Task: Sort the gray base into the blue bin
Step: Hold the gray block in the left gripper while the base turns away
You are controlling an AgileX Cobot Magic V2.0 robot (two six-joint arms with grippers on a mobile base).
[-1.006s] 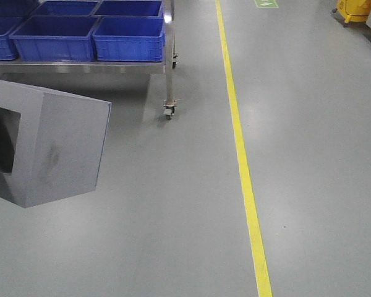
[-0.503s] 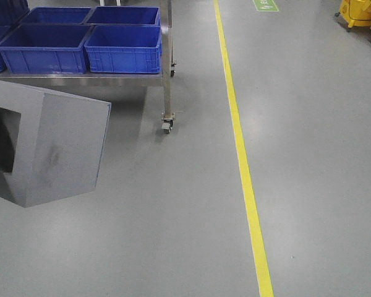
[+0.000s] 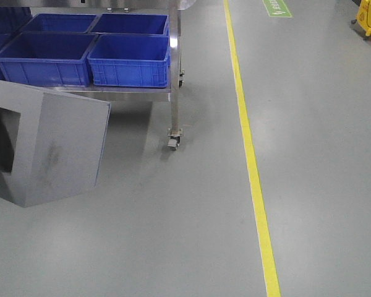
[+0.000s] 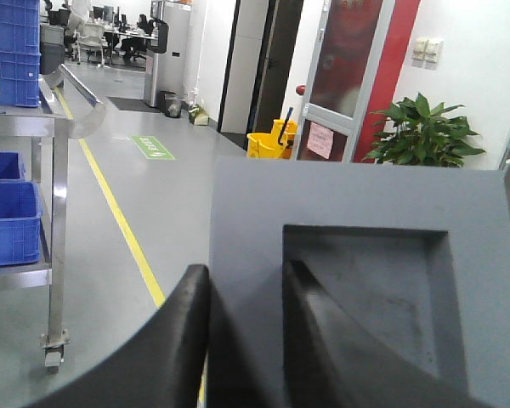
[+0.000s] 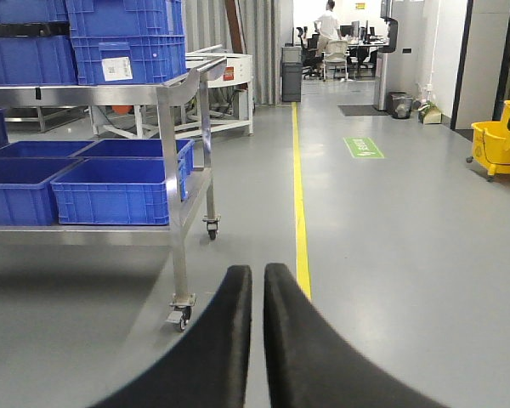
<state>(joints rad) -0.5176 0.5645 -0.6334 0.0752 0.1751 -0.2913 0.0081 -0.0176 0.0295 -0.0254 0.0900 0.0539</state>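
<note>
The cart (image 3: 174, 93) had drawn nearer in the front view since a moment earlier. Its caster (image 3: 172, 143) and the yellow floor line (image 3: 250, 154) had both shifted right, so I judged the robot had rolled toward it. The gray base (image 3: 55, 154) kept its spot at the left edge of that view. It hung tilted on the near side of the cart, level with the lower shelf and apart from it as far as I could tell.

The left jaws were closed on one wall of the base, one finger (image 4: 174, 340) outside and the other down inside the square recess (image 4: 365, 289). The right jaws were pressed nearly together with nothing between them, aimed at the floor beside the cart's leg.

The blue bin (image 3: 131, 68) sat at the cart's near corner, and the base was not yet in it. The pick-up looked done and the carry under way. Reaching over the cart, lowering the base into the bin and letting go remained.
</note>
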